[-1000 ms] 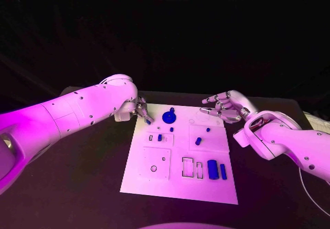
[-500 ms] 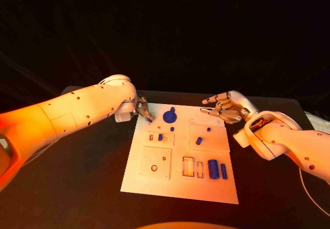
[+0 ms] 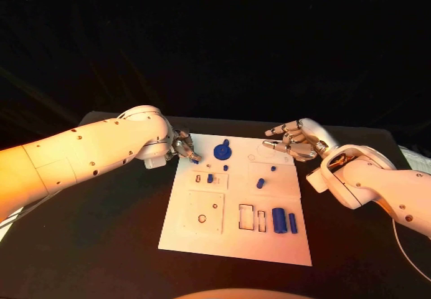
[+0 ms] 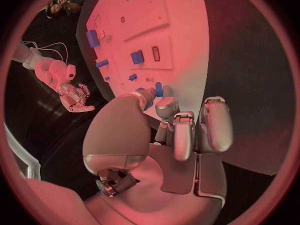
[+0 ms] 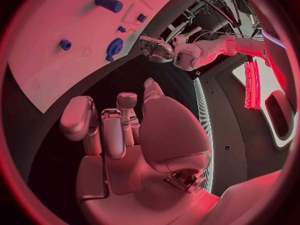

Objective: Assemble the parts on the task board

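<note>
Head view puts your left hand (image 3: 182,147) at the far left corner of the white board (image 3: 235,237), fingertips holding a small blue peg (image 3: 194,159) just inside the board's left edge. In the left wrist view the thumb and a finger close around that peg (image 4: 158,89), so you are pinching it, though whether it has lifted off the board I cannot tell. Your right hand (image 3: 294,141) hangs beside the far right corner, fingers spread and loosely curled, holding nothing.

The step in hand looks like picking up this peg. Keep the pinch square across the peg so it doesn't roll, and be sure it is clear of the board, going straight up, before you carry it anywhere. The round blue gear (image 3: 222,151) sits near your fingers toward the middle of the far edge; steer clear of it. The two blue bars (image 3: 284,220) lie near the right edge, toward the near end, well apart from your work.
</note>
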`<action>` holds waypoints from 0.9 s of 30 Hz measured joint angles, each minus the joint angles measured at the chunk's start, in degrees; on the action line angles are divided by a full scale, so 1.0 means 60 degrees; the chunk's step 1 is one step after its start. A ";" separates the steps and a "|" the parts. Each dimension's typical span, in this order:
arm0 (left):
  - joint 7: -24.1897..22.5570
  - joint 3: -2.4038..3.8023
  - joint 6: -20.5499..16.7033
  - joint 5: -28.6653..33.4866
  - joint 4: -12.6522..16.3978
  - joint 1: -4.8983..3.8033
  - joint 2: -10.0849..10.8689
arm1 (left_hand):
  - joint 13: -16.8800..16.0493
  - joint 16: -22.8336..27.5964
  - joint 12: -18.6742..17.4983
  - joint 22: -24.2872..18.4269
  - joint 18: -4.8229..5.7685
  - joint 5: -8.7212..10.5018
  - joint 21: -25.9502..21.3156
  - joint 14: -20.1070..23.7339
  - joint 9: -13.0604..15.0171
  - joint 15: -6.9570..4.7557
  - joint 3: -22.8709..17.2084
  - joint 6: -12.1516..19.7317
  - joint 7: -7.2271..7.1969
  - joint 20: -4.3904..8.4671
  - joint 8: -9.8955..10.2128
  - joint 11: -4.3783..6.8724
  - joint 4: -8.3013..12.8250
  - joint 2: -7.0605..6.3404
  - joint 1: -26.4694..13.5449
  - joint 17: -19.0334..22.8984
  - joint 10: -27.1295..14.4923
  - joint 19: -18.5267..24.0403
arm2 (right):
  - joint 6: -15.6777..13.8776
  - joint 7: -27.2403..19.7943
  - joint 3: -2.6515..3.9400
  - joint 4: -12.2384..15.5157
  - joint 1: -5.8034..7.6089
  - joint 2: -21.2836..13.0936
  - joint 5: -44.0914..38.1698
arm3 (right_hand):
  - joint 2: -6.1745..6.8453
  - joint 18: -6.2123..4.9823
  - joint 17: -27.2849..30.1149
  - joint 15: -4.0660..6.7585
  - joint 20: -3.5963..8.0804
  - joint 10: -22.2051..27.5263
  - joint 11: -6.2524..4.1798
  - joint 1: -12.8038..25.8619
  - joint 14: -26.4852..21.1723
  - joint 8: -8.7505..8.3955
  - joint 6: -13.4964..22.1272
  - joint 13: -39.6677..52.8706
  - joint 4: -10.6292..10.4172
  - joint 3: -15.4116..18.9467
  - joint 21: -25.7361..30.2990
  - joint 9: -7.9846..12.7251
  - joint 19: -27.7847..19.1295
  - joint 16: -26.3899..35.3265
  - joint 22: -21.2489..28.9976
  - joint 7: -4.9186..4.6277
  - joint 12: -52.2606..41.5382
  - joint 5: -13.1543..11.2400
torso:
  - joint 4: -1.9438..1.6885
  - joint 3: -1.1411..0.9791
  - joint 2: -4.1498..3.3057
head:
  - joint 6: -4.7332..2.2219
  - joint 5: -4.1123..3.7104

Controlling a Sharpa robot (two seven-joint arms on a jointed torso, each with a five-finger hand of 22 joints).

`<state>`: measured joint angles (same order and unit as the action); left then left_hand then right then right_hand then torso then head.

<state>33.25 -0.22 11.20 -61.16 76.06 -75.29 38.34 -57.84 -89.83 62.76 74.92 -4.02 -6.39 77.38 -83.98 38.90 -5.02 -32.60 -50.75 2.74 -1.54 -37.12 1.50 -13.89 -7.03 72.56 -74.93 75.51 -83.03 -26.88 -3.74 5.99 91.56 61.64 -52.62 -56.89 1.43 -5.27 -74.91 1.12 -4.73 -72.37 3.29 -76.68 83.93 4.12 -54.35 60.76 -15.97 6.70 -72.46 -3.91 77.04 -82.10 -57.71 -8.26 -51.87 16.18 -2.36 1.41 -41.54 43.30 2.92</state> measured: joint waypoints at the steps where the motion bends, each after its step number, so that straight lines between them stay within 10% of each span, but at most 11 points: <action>1: -0.0012 -0.0020 -0.0073 -0.0001 0.0112 0.0021 0.0068 | 0.0000 0.0000 0.0000 0.0000 0.0000 0.0000 0.0007 0.0000 0.0006 0.0000 -0.0001 0.0000 0.0000 0.0003 0.0000 0.0005 0.0001 -0.0024 -0.0024 0.0000 0.0006 -0.0003 | 0.0003 0.0000 0.0000 -0.0001 0.0000 -0.0001 0.0001 | 0.0000 0.0000 0.0000 0.0000 0.0000 0.0000 0.0000 0.0000 0.0000 0.0000 0.0000 0.0000 0.0000 0.0000 0.0000 0.0000 0.0000 0.0000 0.0000 0.0000 0.0000 0.0000 | -0.0001 0.0000 0.0000 | -0.0003 0.0003; 14: -0.0066 -0.0110 -0.0806 -0.0313 0.0989 0.0522 0.0476 | -0.0059 0.0000 0.0084 -0.0001 0.0001 0.0001 0.0046 0.0000 0.0069 0.0000 -0.0070 0.0016 0.0019 0.0000 -0.0045 0.0043 0.0069 -0.0076 -0.0076 0.0001 0.0044 -0.0068 | 0.0008 -0.0007 -0.0004 -0.0021 -0.0011 0.0008 0.0021 | 0.0001 0.0000 0.0000 0.0000 0.0000 0.0034 0.0034 -0.0001 0.0000 0.0000 0.0000 -0.0027 -0.0040 0.0041 0.0059 0.0000 0.0000 0.0039 0.0079 0.0000 0.0038 0.0000 | 0.0003 0.0015 -0.0002 | 0.0001 0.0034; 27: -0.0143 -0.0090 -0.0883 -0.1017 0.1322 0.0625 0.0562 | -0.0099 0.0000 0.0119 -0.0001 0.0001 0.0025 0.0083 0.0000 0.0051 0.0001 -0.0238 -0.0009 0.0001 -0.0001 -0.0046 0.0042 0.0238 -0.0188 -0.0190 0.0003 0.0112 -0.0068 | 0.0005 -0.0016 -0.0008 -0.0028 -0.0033 0.0007 0.0040 | 0.0001 0.0000 -0.0007 0.0000 0.0000 0.0033 0.0034 -0.0001 0.0000 0.0000 0.0000 -0.0026 -0.0040 0.0040 0.0059 -0.0007 0.0000 0.0038 0.0079 0.0000 0.0037 0.0000 | 0.0009 0.0009 -0.0017 | 0.0051 0.0031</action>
<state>32.39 -0.75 5.90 -67.26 83.99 -71.54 41.71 -58.44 -89.83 63.48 74.91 -4.01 -6.24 77.89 -83.98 39.21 -5.02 -34.03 -50.80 2.75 -1.54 -37.39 1.76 -12.46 -8.16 71.41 -74.92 76.18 -83.43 -26.84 -3.83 5.94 91.39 61.44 -52.57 -56.65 1.44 -5.27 -74.95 1.12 -4.73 -72.18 3.50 -76.69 83.93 4.12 -54.35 60.60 -16.21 6.95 -72.11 -3.96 77.04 -81.87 -57.24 -8.26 -51.64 16.18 -2.30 1.47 -41.64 43.60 3.10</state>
